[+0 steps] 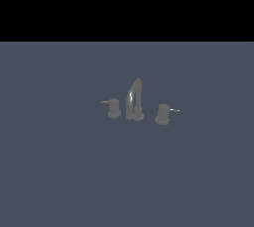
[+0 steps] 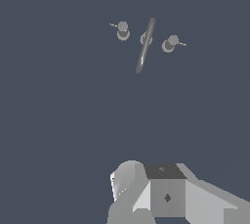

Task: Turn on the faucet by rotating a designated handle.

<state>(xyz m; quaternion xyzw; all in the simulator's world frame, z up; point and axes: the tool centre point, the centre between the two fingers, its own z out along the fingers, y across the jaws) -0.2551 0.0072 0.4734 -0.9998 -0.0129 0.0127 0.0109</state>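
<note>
We saw the faucet [image 1: 135, 100] standing small on a slate-grey surface [image 1: 59, 171]. Beside its arched spout [image 1: 134, 97], on the exterior view's right, sat the handle [image 1: 162, 114] (its lever pointing away from the spout). The jaws showed only partly in the wrist view, so we could not tell their gap.

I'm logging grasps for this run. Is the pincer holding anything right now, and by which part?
Nothing is held. The faucet and its handle stand untouched, far off from the arm in the wrist view.
</note>
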